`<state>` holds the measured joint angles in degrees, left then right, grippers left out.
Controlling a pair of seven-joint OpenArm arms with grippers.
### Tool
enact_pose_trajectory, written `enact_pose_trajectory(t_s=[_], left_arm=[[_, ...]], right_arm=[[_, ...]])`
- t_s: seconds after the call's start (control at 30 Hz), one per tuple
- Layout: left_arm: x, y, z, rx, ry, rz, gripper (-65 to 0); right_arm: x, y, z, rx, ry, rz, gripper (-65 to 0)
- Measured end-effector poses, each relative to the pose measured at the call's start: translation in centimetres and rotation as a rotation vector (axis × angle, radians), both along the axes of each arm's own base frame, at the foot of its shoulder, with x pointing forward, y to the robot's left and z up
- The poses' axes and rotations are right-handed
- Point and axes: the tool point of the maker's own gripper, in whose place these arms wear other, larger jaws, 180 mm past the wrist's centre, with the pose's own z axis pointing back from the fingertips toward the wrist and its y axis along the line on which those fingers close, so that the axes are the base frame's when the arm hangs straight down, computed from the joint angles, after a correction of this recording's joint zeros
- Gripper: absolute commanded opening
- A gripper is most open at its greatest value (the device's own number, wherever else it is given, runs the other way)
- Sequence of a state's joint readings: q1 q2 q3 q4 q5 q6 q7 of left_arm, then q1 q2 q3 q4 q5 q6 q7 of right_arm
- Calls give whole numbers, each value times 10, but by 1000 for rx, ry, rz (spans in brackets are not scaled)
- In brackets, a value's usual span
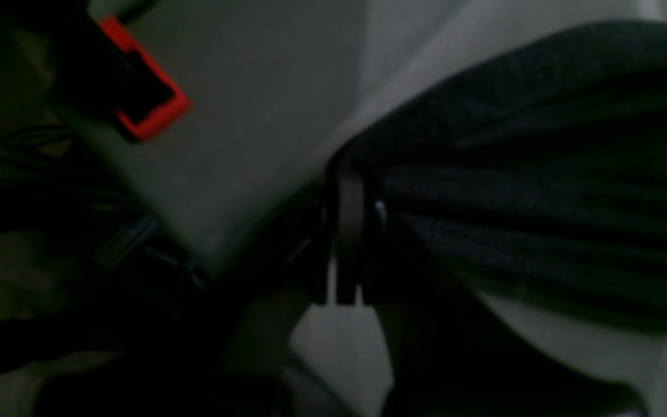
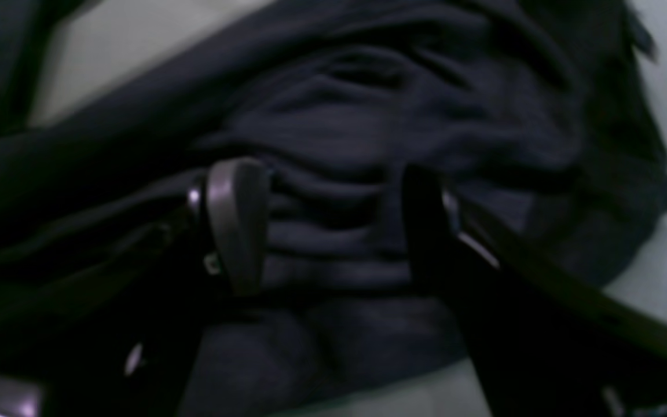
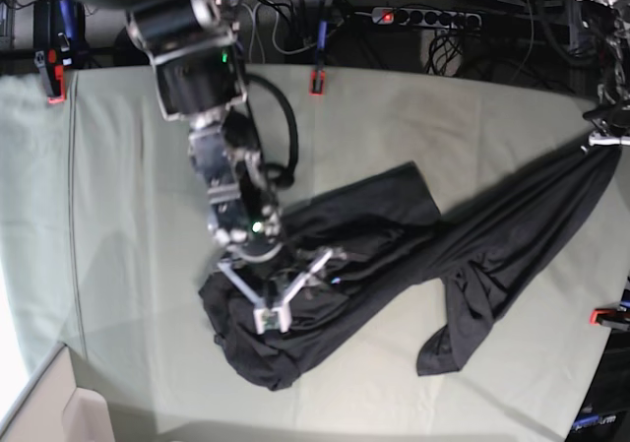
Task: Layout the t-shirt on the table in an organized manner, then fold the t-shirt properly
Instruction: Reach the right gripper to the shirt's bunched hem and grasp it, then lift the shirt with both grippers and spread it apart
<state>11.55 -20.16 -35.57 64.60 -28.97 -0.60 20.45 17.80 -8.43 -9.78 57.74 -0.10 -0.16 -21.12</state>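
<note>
The left claw (image 3: 602, 139) is clamped on the t-shirt's (image 3: 394, 255) edge at three o'clock. The right claw (image 3: 279, 299), jaws apart, moves above the bunched fabric at seven o'clock. The shirt stretches across the counter (image 3: 128, 265).

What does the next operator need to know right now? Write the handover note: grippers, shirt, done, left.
Left gripper: shut on an edge of the t-shirt, lifted near the table edge by a red clamp.
Right gripper: open, jaws above the bunched fabric, nothing pinched.
T-shirt: crumpled heap under the right gripper, one end stretched toward the left gripper.
Done: one edge grabbed and pulled out.
Left: spread it flat, then every fold.
</note>
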Motion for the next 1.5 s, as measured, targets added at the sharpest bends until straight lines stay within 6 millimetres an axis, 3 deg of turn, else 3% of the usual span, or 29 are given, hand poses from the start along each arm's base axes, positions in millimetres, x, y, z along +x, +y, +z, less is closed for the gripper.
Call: enact_pose_trajectory(t_s=[0.17,0.33,0.43,0.53,0.67,0.73,0.83,1.0,1.07,1.2,1.3,1.5], left_arm=[[1,2,2,6,-4,0,-650],[0,1,1,2,-2,1,-650],[0,0,1,2,-2,1,-650],[0,0,1,2,-2,1,-650],[1,0,1,1,-5,1,-650],[1,0,0,-1,-2,2,-650],[3,0,5,3,-16,1,-650],[12,-1,17,20,-45,-14,-650],[16,0,24,32,-61,-21,-650],[15,-5,40,66,-82,-55,-650],[15,-9,53,92,-98,-83,-650],[17,-18,86,147,-155,-141,-650]], right_arm=[[15,-8,-16,-10,63,-20,-281],[14,-12,-35,-26,74,-17,-306],[13,-21,-41,-40,65,-24,-415],[15,-33,-41,-56,57,-34,-637],[11,-39,-38,-62,80,-41,-648],[6,-41,-22,-52,38,-47,-650],[-14,-51,8,-46,-45,-71,-650],[-38,-63,88,-22,-236,-83,-650],[-54,-75,107,-44,-279,-94,-650],[-106,-102,115,-83,-273,-117,-650],[-132,-127,113,-113,-248,-178,-650],[-184,-164,91,-174,-212,-258,-650]])
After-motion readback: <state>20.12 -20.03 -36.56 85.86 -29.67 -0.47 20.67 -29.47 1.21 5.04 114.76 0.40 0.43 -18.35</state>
